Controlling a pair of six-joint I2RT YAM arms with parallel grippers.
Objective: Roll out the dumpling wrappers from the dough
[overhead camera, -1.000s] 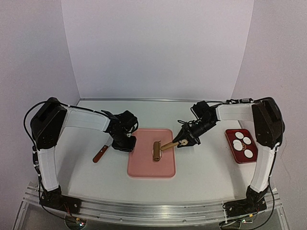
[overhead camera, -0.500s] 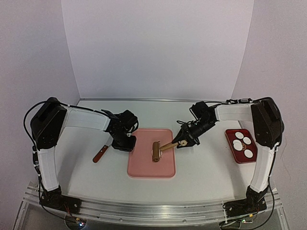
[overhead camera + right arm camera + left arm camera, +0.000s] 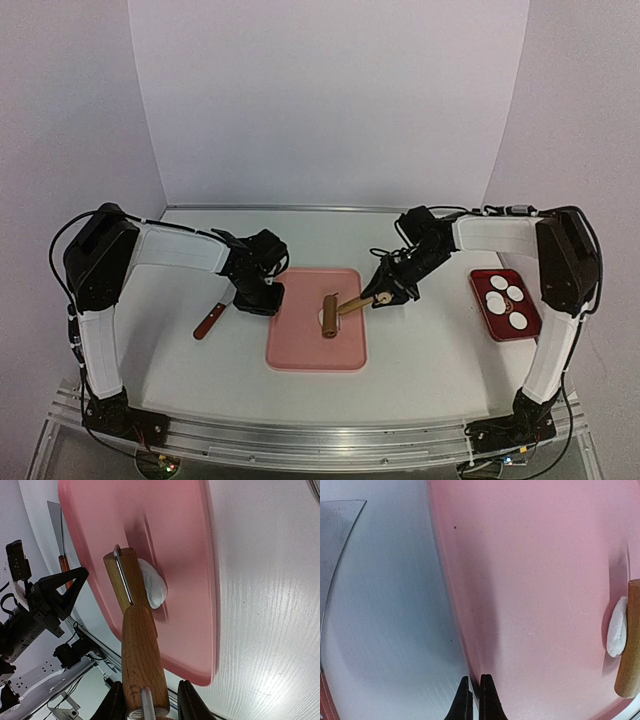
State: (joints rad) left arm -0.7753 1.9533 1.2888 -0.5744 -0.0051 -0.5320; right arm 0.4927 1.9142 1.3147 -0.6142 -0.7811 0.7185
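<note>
Right gripper (image 3: 150,703) is clenched on the handle of the rolling pin (image 3: 329,314), held low and slanted so the roller sits flat over the pink mat (image 3: 300,345). The dough (image 3: 154,587), a small white lump, lies under the roller, sticking out on both sides of it. Left gripper (image 3: 476,704) looks clenched at the mat's left edge, probably pinning it, though the view is too tight to be sure. Finished dumpling wrappers (image 3: 499,283) sit in the red tray (image 3: 530,325) on the tabletop (image 3: 430,350).
</note>
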